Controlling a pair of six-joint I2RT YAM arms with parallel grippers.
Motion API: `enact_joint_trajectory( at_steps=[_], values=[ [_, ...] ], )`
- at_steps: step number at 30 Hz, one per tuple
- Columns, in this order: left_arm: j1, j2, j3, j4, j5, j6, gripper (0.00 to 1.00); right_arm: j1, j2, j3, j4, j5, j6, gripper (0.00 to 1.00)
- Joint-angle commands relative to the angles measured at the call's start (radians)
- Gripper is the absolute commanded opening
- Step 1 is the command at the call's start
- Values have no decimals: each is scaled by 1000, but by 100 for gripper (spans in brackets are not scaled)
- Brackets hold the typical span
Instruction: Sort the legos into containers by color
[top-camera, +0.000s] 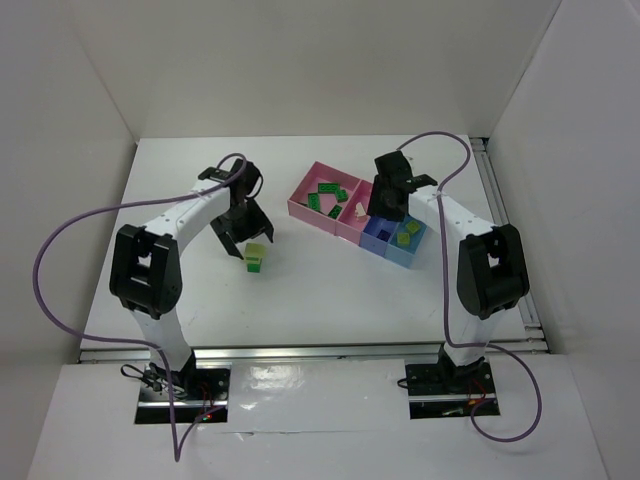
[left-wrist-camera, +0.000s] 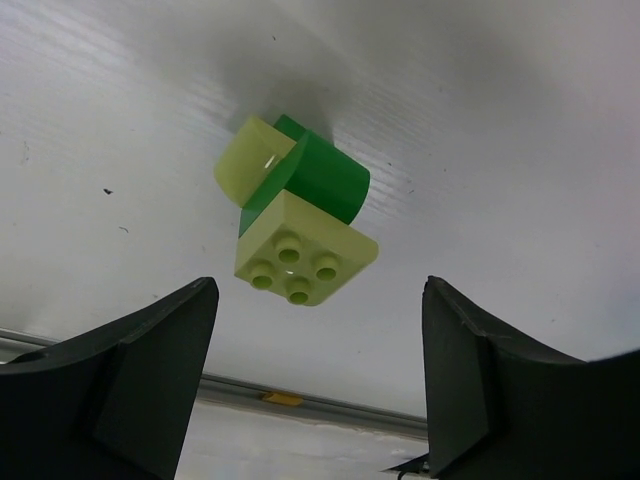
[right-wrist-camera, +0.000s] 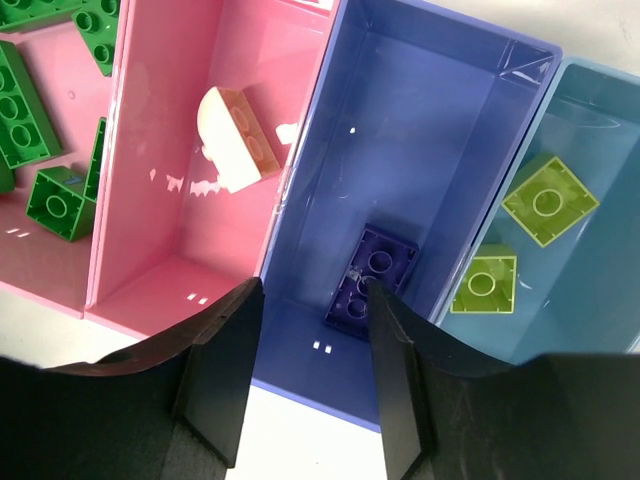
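A small cluster of legos lies on the white table: a yellow-green brick (left-wrist-camera: 305, 255), a dark green piece (left-wrist-camera: 325, 180) and another yellow-green piece (left-wrist-camera: 255, 165), also in the top view (top-camera: 256, 258). My left gripper (left-wrist-camera: 318, 320) is open and empty just above and beside it (top-camera: 243, 232). My right gripper (right-wrist-camera: 312, 300) is open and empty over the blue bin (right-wrist-camera: 440, 110), where a dark blue brick (right-wrist-camera: 372, 275) lies. The narrow pink bin (right-wrist-camera: 190, 270) holds a beige brick (right-wrist-camera: 240, 140). The wide pink bin (top-camera: 305, 195) holds several green bricks (right-wrist-camera: 25, 100). The light blue bin (right-wrist-camera: 600, 290) holds two yellow-green bricks (right-wrist-camera: 548, 200).
The joined bins stand right of centre, angled across the table (top-camera: 200, 290). White walls enclose the table at left, back and right. A metal rail (top-camera: 300, 350) runs along the near edge. Purple cables loop from both arms.
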Motion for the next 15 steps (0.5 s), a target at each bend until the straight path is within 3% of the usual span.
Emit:
enact_joint_trajectory(
  at_steps=[1, 7, 15],
  values=[
    [22, 40, 14, -4, 36, -49, 85, 9, -37, 27, -10, 14, 0, 55],
    [53, 63, 3, 39, 110, -69, 82, 9, -46, 18, -10, 23, 0, 55],
    [63, 72, 3, 49, 119, -69, 56, 9, -46, 8, -10, 23, 0, 55]
  ],
)
